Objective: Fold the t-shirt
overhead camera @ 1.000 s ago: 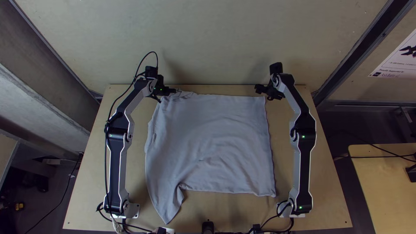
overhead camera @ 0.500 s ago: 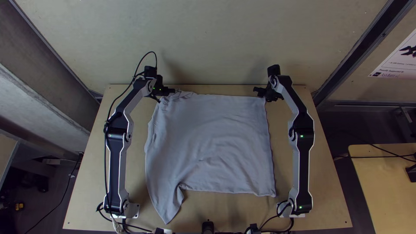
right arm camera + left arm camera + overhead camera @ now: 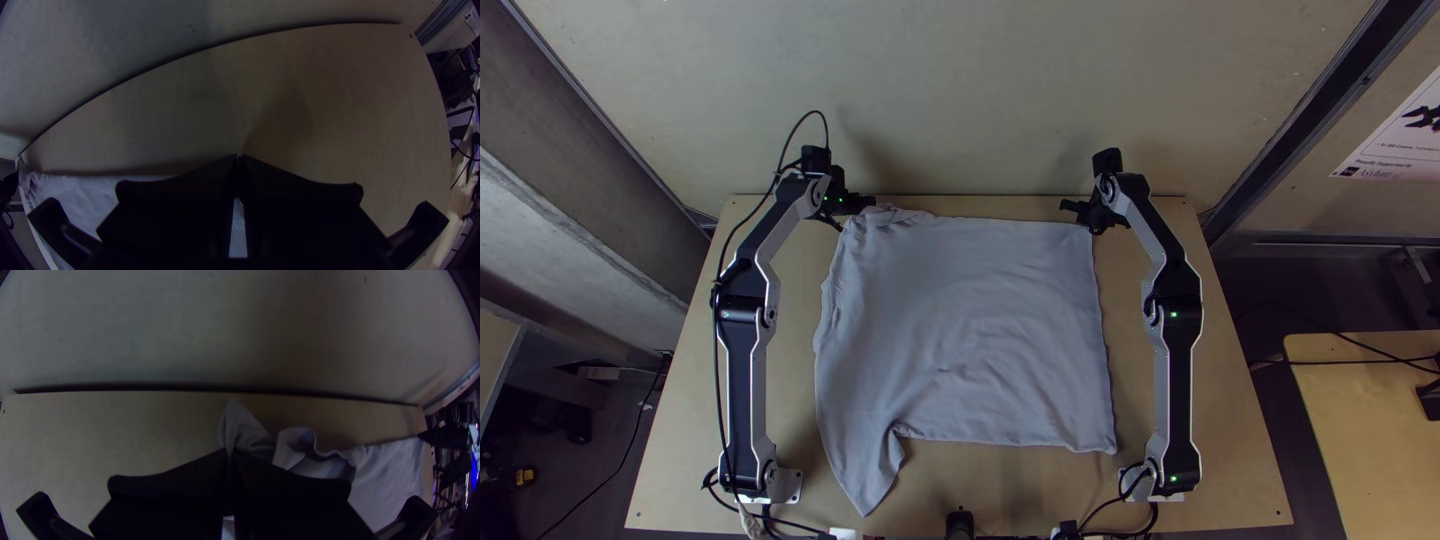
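T-shirt (image 3: 970, 330), pale grey, lying mostly spread on a light wooden table (image 3: 1230, 450), between two robot arms. Its main part is roughly square with soft creases; the far edge runs almost straight, just short of the table's far edge, and the far left corner is bunched into small folds. On the near left, a tapering part of the cloth stretches toward the table's near edge, beside the base of the left arm (image 3: 745, 380)

Left gripper (image 3: 872, 203) is at the bunched far left corner. In the left wrist view, the left gripper (image 3: 230, 451) has its two black fingers pressed together on a pinch of the shirt – a small peak of cloth stands out past the tips, with loose folds beside it

Right arm (image 3: 1175, 380) reaches up the other side, its right gripper (image 3: 1066, 206) at the shirt's far right corner. In the right wrist view, the right gripper (image 3: 239, 156) is narrow, tips meeting – grey cloth is visible through the slit behind them, but I cannot tell whether any is caught between the tips
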